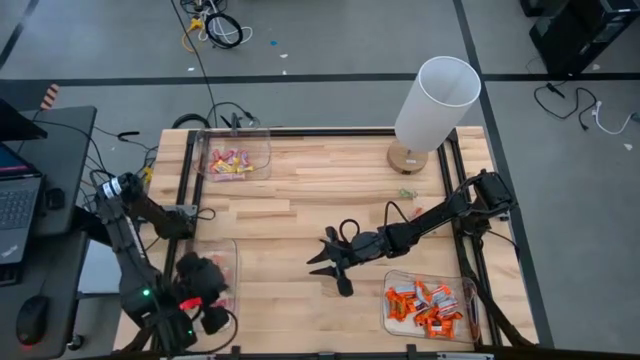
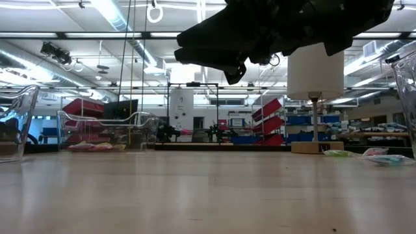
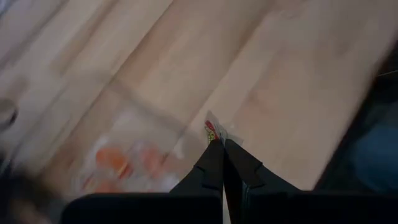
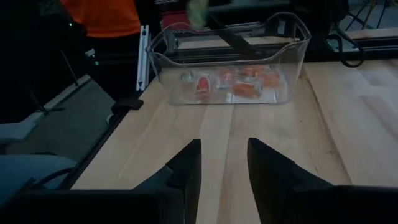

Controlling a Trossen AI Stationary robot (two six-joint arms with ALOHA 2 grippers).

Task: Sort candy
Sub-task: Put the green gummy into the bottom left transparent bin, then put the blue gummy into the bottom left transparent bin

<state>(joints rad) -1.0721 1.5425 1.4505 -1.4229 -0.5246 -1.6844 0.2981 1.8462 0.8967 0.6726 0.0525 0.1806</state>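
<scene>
Over the near left corner of the bench (image 1: pixel 300 215), the left gripper (image 3: pixel 222 144) hangs above a clear bin (image 1: pixel 222 262), its jaws pinched shut on a pale sweet (image 3: pixel 213 129) with red and green on its wrapper; whatever is printed there is too blurred to read. Below it in the left wrist view lie more pale sweets with red marks (image 3: pixel 118 163), inside that bin.

Near the middle of the bench, the right gripper (image 1: pixel 325 262) is held above bare wood with its jaws parted and nothing between them. In the right wrist view its two dark fingers (image 4: pixel 184 167) stand apart, pointing toward the same bin across the bench.

At the far left a second clear bin (image 1: pixel 235 155) holds pink and yellow sweets (image 1: pixel 228 162). At the near right a third bin (image 1: pixel 468 310) holds bright orange sweets (image 1: pixel 425 303). A few pale sweets (image 1: pixel 404 193) lie loose on the wood just beside a lamp (image 1: pixel 432 105) with a white shade at the far right.

No brand or lettering can be read on any wrapper or bin.
</scene>
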